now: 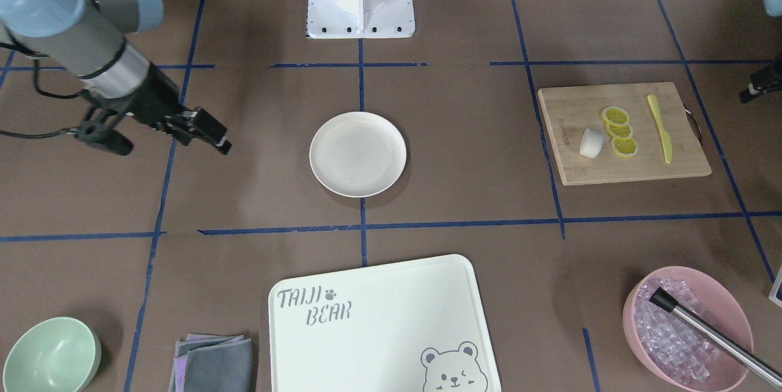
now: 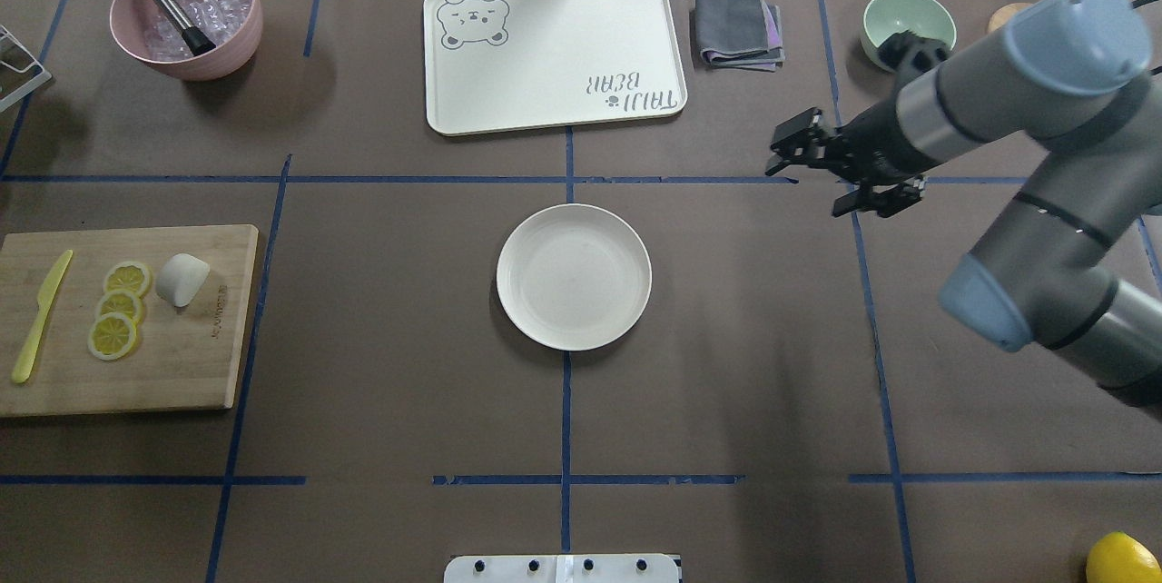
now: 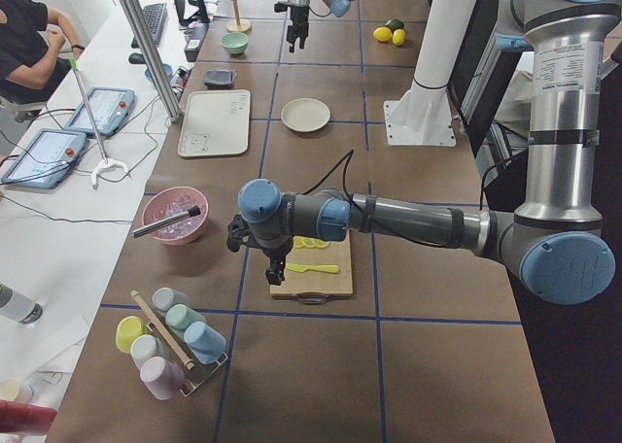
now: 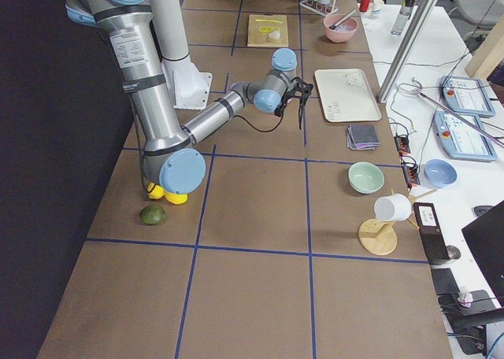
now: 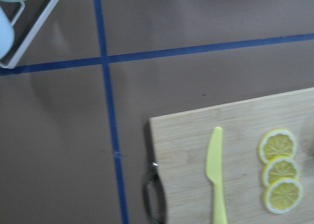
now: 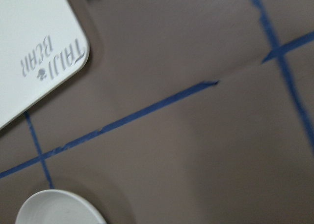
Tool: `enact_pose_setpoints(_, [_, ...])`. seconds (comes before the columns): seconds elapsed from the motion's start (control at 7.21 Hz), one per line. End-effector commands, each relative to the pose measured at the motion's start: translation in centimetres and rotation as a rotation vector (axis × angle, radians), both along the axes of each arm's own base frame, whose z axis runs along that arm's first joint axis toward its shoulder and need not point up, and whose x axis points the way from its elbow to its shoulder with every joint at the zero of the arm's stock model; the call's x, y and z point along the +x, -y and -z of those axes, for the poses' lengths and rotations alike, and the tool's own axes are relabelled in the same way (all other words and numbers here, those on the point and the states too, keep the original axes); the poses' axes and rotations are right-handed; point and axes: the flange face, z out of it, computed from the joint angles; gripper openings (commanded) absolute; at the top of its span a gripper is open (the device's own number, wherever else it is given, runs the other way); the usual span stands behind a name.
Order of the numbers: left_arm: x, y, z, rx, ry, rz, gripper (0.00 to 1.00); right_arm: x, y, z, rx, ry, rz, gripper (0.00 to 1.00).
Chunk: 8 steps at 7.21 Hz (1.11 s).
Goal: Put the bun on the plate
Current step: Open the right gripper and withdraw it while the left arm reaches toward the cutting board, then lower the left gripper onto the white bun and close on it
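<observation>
The bun [image 2: 182,279] [image 1: 591,143], a small white lump, lies on the wooden cutting board [image 2: 182,365] at the table's left, beside three lemon slices [image 2: 118,320]. The round cream plate [image 2: 573,277] [image 1: 357,154] sits bare at the table's centre; its rim also shows in the right wrist view [image 6: 54,209]. My right gripper [image 2: 779,152] [image 1: 220,141] hovers open and holds nothing, off the plate's far right. My left gripper [image 3: 272,263] hangs over the board's outer end, far from the bun. I cannot tell whether it is open or shut.
A yellow knife [image 2: 41,315] lies on the board. At the far edge stand the TAIJI BEAR tray [image 2: 554,52], a pink bowl [image 2: 186,15] of ice with a metal tool, a folded grey cloth [image 2: 737,27] and a mint-green bowl [image 2: 908,20]. A lemon [image 2: 1121,558] sits near right.
</observation>
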Motion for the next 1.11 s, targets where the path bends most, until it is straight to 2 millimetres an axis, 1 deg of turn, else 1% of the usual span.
enact_pose_setpoints(0.0, [9.5, -1.6, 6.9, 0.059, 0.000, -0.094, 1.00, 13.6, 0.0, -9.6, 0.129, -0.056, 0.061, 1.00])
enact_pose_setpoints(0.14, [15.0, -1.2, 9.0, 0.171, 0.004, -0.168, 1.00, 17.9, -1.7, -14.2, 0.185, -0.106, 0.085, 1.00])
enact_pose_setpoints(0.28, [19.1, -1.5, 8.9, 0.207, 0.056, -0.190, 1.00, 20.7, -3.2, -17.3, 0.225, -0.144, 0.112, 1.00])
enact_pose_setpoints(0.42, [21.0, -0.7, 9.0, 0.257, 0.059, -0.175, 1.00, 22.1, -3.7, -18.8, 0.244, -0.176, 0.148, 1.00])
enact_pose_setpoints(0.55, [23.0, 0.6, 8.6, 0.281, 0.032, -0.165, 1.00, 23.2, -3.8, -20.3, 0.278, -0.221, 0.218, 1.00])
enact_pose_setpoints(0.69, [23.5, 0.8, 7.9, 0.264, 0.020, -0.133, 1.00, 25.5, -3.9, -21.7, 0.318, -0.270, 0.291, 1.00])
enact_pose_setpoints(0.83, [24.0, 0.8, 6.7, 0.250, 0.019, -0.126, 1.00, 27.1, -3.8, -22.7, 0.334, -0.327, 0.370, 1.00])
enact_pose_setpoints(0.97, [24.7, 0.6, 6.2, 0.260, 0.050, -0.121, 1.00, 27.1, -3.0, -22.1, 0.347, -0.348, 0.392, 1.00])
